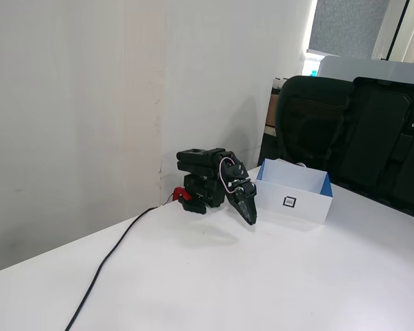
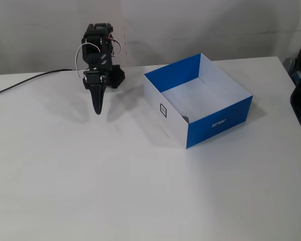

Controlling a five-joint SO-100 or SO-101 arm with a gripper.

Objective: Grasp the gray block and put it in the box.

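The box (image 1: 310,202) is low and open-topped, with a small square black-and-white marker on one white side. It stands on the white table to the right of the arm in both fixed views. In a fixed view its walls (image 2: 218,123) show blue and its floor white. A tiny gray block (image 2: 185,119) lies inside it, in the near corner against the wall. My gripper (image 1: 251,220) hangs folded by the arm's base, pointing down at the table, shut and empty, left of the box. It also shows in a fixed view (image 2: 97,110).
A black cable (image 1: 103,265) runs from the arm's base across the table to the left front; it also shows in a fixed view (image 2: 20,85). Black office chairs (image 1: 345,131) stand behind the table's far edge. A white wall is close behind the arm.
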